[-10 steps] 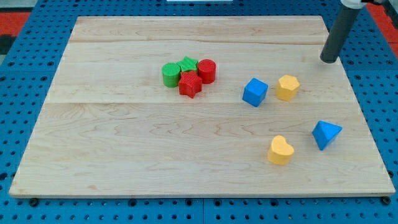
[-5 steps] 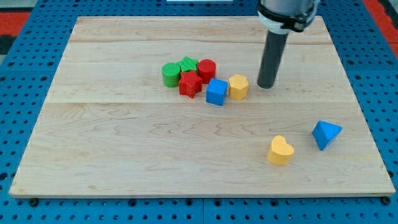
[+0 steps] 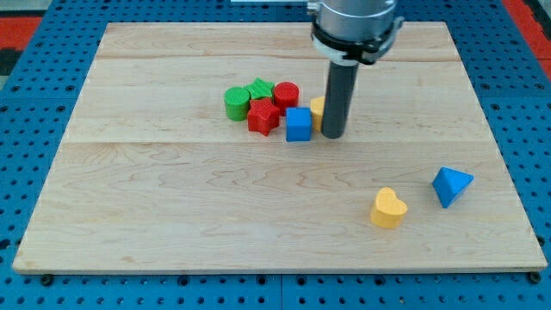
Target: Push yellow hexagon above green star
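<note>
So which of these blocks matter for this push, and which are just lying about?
In the job: yellow hexagon, mostly hidden behind my tip; green star.

Lying about: blue cube, red star, red cylinder, green cylinder, yellow heart, blue wedge-like block.

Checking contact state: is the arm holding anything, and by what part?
Nothing is held; there is only a rod. My tip sits against the right side of the yellow hexagon, mostly hiding it, beside the blue block.

Straight dark rod [image 3: 334, 95], grey-collared mount [image 3: 355, 21]
</note>
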Robot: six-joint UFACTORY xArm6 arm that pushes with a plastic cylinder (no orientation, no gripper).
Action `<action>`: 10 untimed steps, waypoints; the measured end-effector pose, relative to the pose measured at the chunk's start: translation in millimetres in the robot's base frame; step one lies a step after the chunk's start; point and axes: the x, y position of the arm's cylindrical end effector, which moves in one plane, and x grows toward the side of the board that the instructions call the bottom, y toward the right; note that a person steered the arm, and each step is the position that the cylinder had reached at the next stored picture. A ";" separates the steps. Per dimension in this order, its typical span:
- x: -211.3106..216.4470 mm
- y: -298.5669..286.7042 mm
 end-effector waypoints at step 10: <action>-105.5 -38.1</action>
